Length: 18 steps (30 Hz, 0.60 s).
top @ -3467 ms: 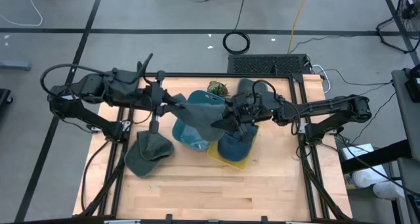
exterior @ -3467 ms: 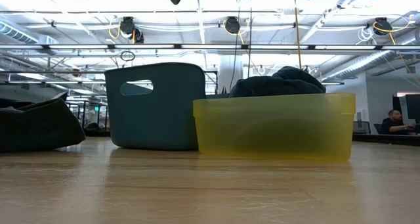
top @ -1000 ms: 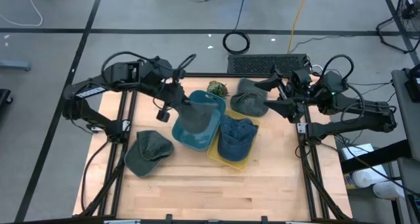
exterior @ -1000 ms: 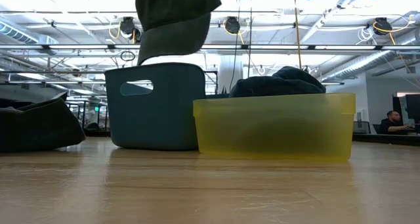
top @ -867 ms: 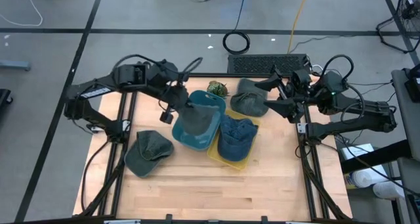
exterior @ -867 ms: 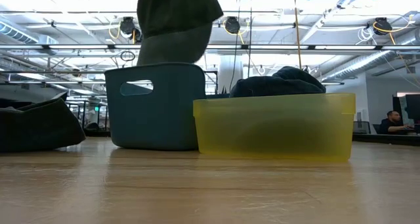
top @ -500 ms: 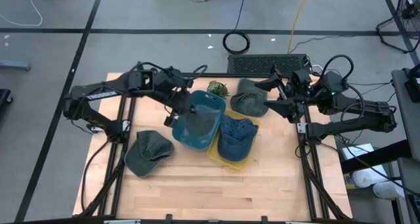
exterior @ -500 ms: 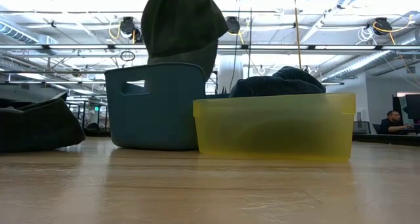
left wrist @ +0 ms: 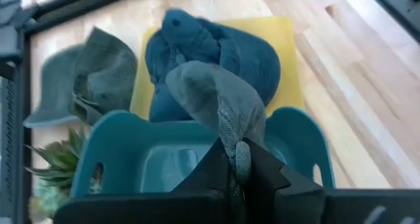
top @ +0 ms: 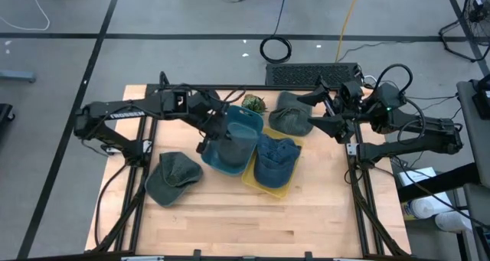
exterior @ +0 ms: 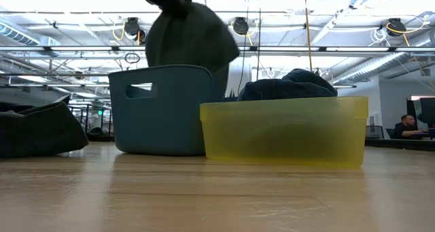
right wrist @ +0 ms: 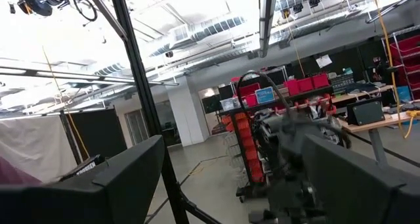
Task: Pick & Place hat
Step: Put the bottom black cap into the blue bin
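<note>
My left gripper (top: pixel 210 137) is shut on a grey-green hat (exterior: pixel 190 38) above the teal bin (exterior: pixel 163 109). The hat's lower part has dipped behind the bin's rim. Beside it stands a yellow bin (exterior: pixel 285 130) with a dark blue hat (top: pixel 274 158) inside. Another green hat (top: pixel 172 177) lies on the table near left. A grey hat (top: pixel 291 115) lies at the far side, next to my open right gripper (top: pixel 320 112), which touches nothing. My left gripper pinches a bunched fold of the grey-green hat (left wrist: pixel 235 159) between its two fingers, which come from above on a slant from the table's left. The hat hangs below the fingers, its lower part inside the teal bin; whether it touches the bin's floor I cannot tell.
A small green plant (top: pixel 253 103) stands just beyond the teal bin. The near third of the wooden table (top: pixel 253 223) holds nothing. Black frame rails run along the table's left and right edges.
My left gripper has moved toward the table's right and down toward the teal bin, still shut on the grey-green hat. The hat, which hung clear above the bin, now has its lower part behind the bin's rim.
</note>
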Tool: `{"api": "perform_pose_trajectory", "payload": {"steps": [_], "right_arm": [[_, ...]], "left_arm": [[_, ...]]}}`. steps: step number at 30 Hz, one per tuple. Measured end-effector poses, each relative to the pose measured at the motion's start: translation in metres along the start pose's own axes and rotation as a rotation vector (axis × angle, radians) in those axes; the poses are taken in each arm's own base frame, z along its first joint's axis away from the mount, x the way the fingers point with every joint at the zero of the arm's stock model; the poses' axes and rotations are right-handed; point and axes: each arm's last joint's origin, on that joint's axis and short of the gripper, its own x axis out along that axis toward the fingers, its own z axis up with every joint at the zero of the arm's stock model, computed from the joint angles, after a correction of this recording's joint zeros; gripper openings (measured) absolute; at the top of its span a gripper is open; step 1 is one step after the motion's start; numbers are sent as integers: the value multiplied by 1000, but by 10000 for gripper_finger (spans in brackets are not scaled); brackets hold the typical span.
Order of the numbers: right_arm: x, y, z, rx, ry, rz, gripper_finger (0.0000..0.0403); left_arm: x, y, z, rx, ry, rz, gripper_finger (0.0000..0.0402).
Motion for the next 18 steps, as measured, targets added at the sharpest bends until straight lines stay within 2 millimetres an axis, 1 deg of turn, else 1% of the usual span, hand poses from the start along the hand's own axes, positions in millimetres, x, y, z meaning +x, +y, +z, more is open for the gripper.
{"api": "perform_pose_trajectory", "payload": {"steps": [4,8,14,18], "right_arm": [[0,0,0,0,0,0,345],[0,0,0,0,0,0,345],[0,0,0,-25,0,0,345],[0,0,0,-24,0,-1,345]], "left_arm": [[15,0,-14,-25,11,-8,22],[26,3,-29,-51,21,-12,22],[32,12,-37,-41,-18,40,22],[38,16,-46,-20,-3,68,22]]}}
